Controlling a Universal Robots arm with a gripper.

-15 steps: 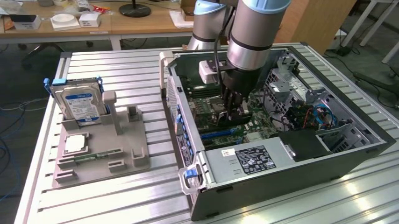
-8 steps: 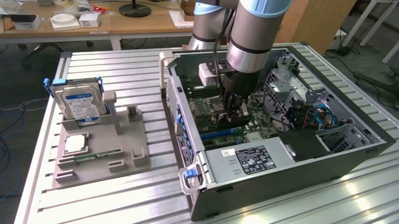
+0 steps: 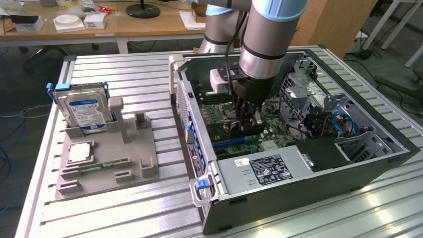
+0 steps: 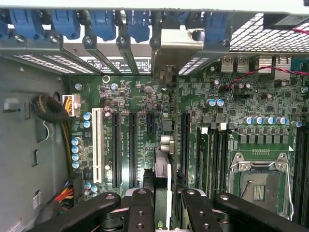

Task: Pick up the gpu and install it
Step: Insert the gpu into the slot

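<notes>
Hand (image 3: 246, 121): lowered inside the open computer case (image 3: 370, 168), fingers (image 4: 141, 210) clamped on either side of the gpu (image 4: 163, 169).
Gpu: held on edge over the motherboard (image 4: 125, 96) slots, silver bracket (image 4: 176, 46) at the case's rear wall.
Seating: cannot tell.
Table (image 3: 119, 69): grey holder (image 3: 142, 158) carries the upright hard drive (image 3: 84, 110) and the memory stick (image 3: 104, 164).

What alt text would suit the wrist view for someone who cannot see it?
The gripper holds the gpu edge-on between its black fingers, over the long expansion slots of a green motherboard inside a computer case. An empty processor socket sits to one side of the slots.
</notes>
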